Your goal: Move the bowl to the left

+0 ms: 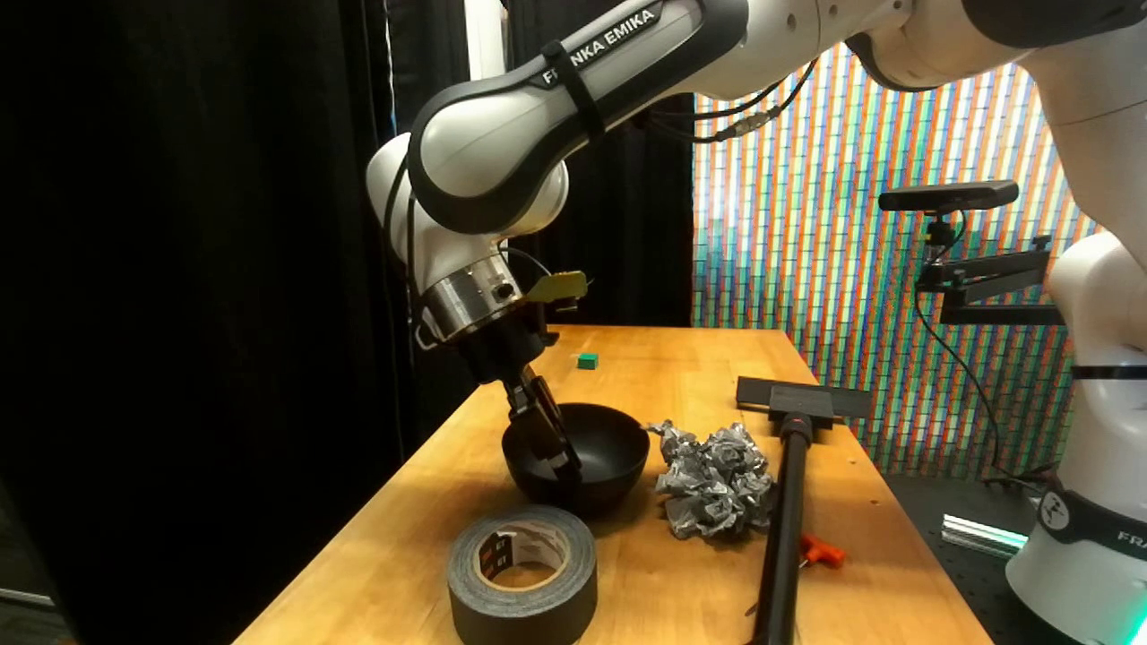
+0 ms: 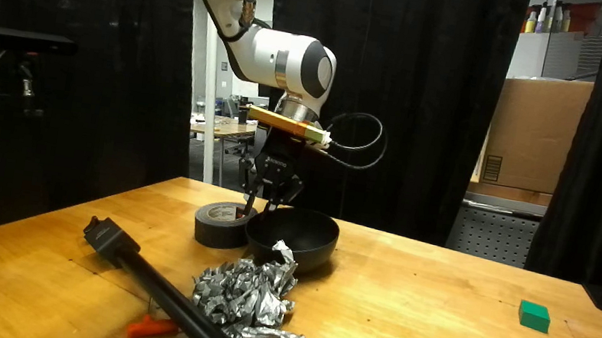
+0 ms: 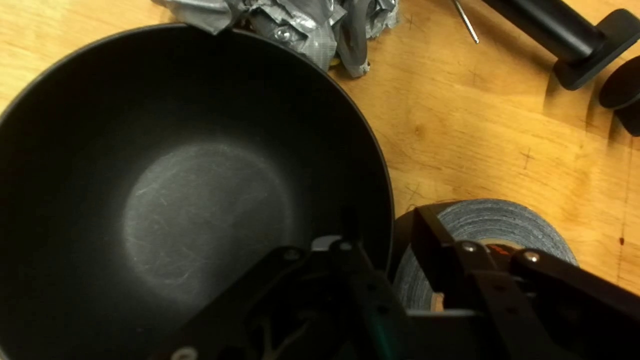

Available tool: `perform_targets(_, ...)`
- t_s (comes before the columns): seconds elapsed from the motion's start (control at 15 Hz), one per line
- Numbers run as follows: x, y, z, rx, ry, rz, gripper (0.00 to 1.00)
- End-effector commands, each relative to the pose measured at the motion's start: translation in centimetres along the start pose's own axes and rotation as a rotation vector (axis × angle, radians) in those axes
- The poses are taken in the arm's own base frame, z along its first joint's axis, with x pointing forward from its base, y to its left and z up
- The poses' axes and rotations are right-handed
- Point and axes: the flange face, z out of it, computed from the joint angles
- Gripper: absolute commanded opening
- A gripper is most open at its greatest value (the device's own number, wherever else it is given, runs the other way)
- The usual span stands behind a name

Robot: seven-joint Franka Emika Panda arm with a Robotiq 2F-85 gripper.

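Observation:
The black bowl (image 1: 614, 448) stands upright on the wooden table, and it also shows in an exterior view (image 2: 302, 238). In the wrist view the bowl (image 3: 207, 215) fills the left half, its inside empty. My gripper (image 1: 564, 461) points down at the bowl's rim on the side by the tape roll. In the wrist view the gripper (image 3: 387, 232) is open, one finger inside the bowl and one outside over the tape roll, the rim between them with gaps. The gripper also shows in an exterior view (image 2: 259, 209). Contact of the fingertips with the bowl cannot be told.
A grey duct-tape roll (image 1: 524, 582) stands close beside the bowl. A crumpled grey foil-like lump (image 2: 246, 298) touches or nearly touches the bowl's rim. A black pole-like tool (image 1: 787, 511) and an orange-handled tool (image 2: 152, 327) lie beyond it. A green block (image 2: 534, 316) lies farther off.

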Motion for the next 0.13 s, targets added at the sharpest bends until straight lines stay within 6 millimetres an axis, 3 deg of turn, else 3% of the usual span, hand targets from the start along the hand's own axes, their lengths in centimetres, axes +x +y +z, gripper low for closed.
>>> perform_targets(0.0, 0.01, -0.02, -0.04, 0.000, -0.001, 0.000, 0.36)
perform_targets(0.07, 0.01, -0.02, -0.04, 0.000, -0.001, 0.000, 0.36)
